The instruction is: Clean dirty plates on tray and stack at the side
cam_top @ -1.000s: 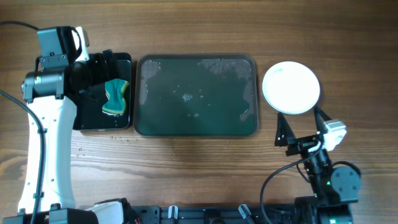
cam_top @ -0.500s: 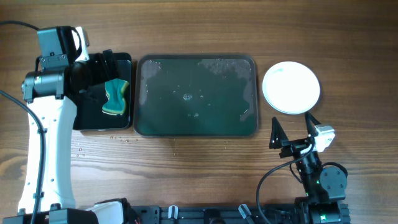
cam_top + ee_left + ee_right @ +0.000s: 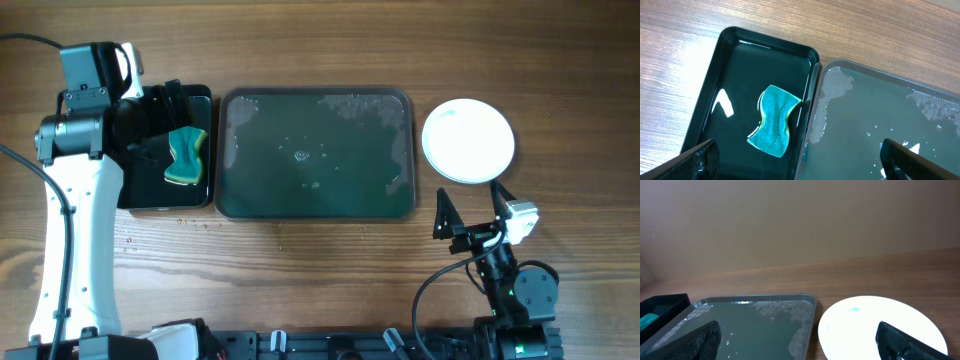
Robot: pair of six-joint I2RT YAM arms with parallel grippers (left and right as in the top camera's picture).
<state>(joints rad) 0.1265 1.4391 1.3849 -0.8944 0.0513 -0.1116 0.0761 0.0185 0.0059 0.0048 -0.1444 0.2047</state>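
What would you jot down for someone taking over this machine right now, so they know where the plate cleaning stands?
Left tool: open, empty, over the black box, where the sponge lies.
Right tool: open, empty, just short of the white plate.
Tray: no plates on it, only water and suds.
White plate: on the table past the tray's right end; whether others lie beneath cannot be told.
Done: tray emptied.
Left: a small teal speck shows on the plate, probably worth a wipe.
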